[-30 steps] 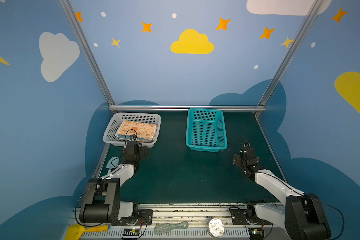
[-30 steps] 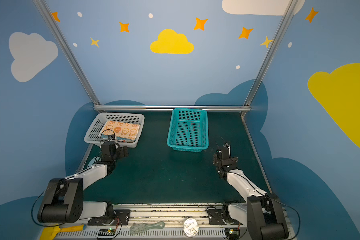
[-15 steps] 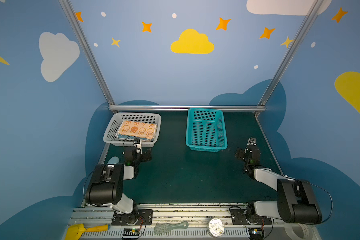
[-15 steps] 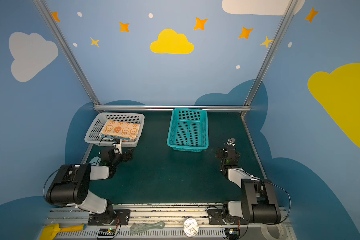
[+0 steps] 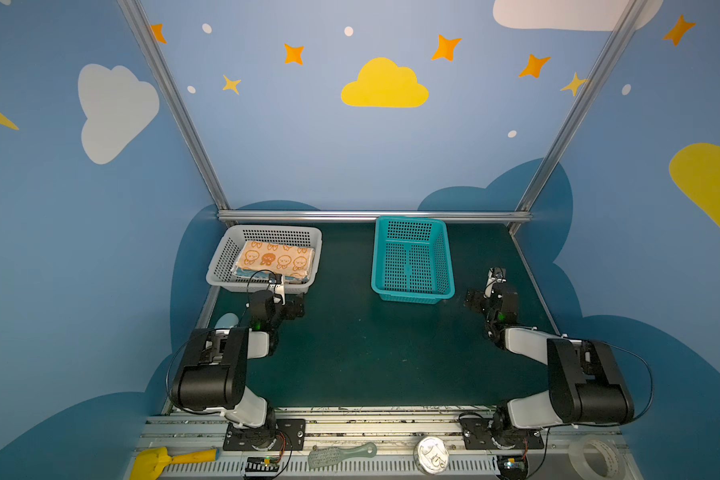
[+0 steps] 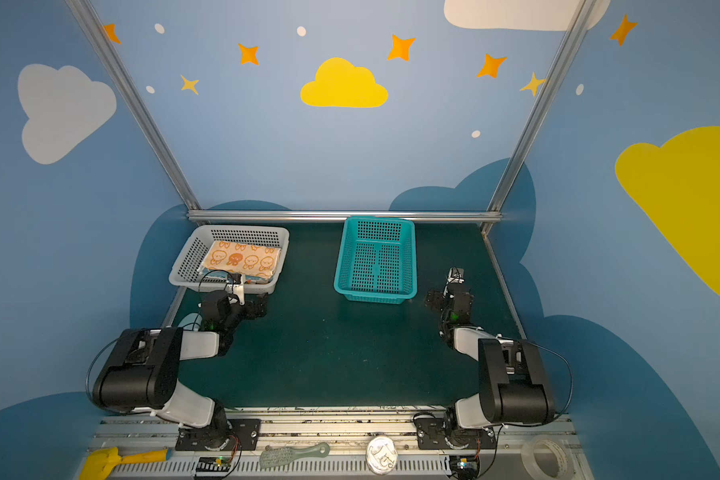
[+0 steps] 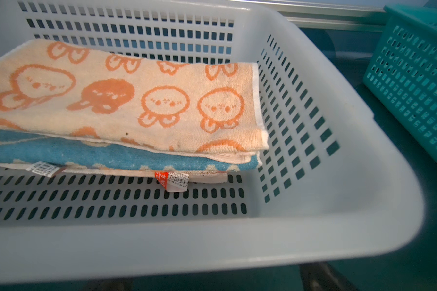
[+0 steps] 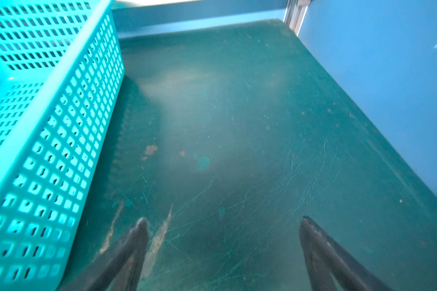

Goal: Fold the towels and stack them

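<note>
The towels lie folded in a stack inside the grey basket at the back left. An orange rabbit-print towel is on top, a blue towel is under it, and a cream edge with orange tags shows beneath that. My left gripper sits low just in front of the basket's near wall, open and holding nothing; only its dark fingertips show in the left wrist view. My right gripper is open over bare mat.
A teal basket stands empty at the back middle, just left of my right gripper. Blue walls and metal posts close off the green mat. A yellow scoop, a brush and a tape roll lie on the front rail.
Both arms have moved their elbows forward. The grippers stay open near their earlier spots. The towels have not moved.
</note>
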Robot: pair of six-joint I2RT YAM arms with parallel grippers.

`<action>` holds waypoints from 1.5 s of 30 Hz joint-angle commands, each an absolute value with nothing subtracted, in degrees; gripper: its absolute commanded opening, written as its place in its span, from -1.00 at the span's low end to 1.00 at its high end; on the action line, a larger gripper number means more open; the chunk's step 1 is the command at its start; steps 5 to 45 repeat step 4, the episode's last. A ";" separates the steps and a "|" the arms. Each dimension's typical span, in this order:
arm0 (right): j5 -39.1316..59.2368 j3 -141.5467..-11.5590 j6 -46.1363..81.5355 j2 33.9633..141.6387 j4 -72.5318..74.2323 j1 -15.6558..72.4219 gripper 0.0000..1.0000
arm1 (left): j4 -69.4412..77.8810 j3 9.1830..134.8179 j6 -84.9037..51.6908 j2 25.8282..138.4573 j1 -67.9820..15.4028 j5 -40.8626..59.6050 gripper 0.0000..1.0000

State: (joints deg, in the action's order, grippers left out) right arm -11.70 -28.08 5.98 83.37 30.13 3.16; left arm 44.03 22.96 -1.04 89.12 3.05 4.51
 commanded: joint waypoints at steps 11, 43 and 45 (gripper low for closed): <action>-11.42 -29.44 7.52 82.73 26.05 3.31 0.84 | 44.56 23.74 -0.24 87.83 2.90 4.27 0.99; -11.42 -29.44 7.52 82.73 26.05 3.31 0.84 | 44.56 23.74 -0.24 87.83 2.90 4.27 0.99; -11.42 -29.44 7.52 82.73 26.05 3.31 0.84 | 44.56 23.74 -0.24 87.83 2.90 4.27 0.99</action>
